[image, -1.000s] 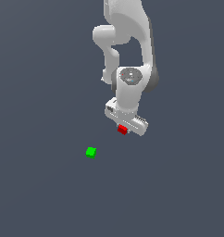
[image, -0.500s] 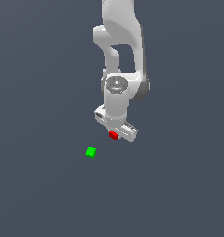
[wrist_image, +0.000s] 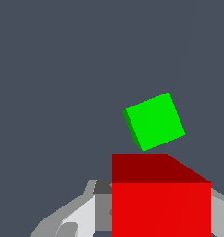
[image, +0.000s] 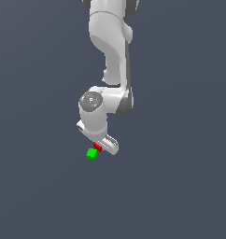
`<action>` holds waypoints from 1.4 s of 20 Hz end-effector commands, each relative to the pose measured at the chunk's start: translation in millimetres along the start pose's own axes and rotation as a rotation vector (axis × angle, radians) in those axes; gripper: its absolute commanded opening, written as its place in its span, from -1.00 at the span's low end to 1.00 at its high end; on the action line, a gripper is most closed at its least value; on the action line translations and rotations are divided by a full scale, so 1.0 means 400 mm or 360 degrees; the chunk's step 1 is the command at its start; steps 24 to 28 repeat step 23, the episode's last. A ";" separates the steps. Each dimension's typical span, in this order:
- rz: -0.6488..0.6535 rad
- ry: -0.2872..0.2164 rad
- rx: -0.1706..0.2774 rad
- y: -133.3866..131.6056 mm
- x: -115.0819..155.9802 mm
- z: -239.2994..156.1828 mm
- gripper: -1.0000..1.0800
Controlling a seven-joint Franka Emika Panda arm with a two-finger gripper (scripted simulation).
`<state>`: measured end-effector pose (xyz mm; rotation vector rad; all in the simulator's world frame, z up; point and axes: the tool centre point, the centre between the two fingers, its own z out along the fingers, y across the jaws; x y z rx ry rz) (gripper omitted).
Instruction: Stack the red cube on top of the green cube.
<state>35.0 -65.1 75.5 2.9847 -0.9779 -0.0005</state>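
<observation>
The red cube [wrist_image: 161, 199] looks like a light, rigid little block with flat, smooth faces, so I'd guess it won't squash but could slip if it's only pinched lightly. Best hold is on two opposite side faces, and that seems to be how it's held. It's a cube, so no real long axis; from the wrist view its faces sit square to the gripper [image: 100, 147]. The jaws look closed down to cube width on it, with grey finger parts either side, though the contact itself is mostly hidden.

It hangs off the floor, just beside and a bit above the green cube [image: 91, 153], to the exterior view's right of it. In the wrist view the green cube [wrist_image: 154, 121] sits twisted relative to the red one, so the edges probably won't line up without a wrist turn.
</observation>
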 end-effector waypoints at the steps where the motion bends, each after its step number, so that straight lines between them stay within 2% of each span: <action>1: -0.0003 0.0000 0.0002 0.016 0.039 0.013 -1.00; 7: -0.0003 0.0000 0.0002 0.039 0.093 0.029 -1.00; 13: -0.0003 0.0000 0.0002 0.044 0.108 0.034 -1.00; 14: -0.0003 0.0000 0.0002 0.044 0.108 0.034 0.92; 28: -0.0003 0.0000 0.0002 0.044 0.108 0.034 0.92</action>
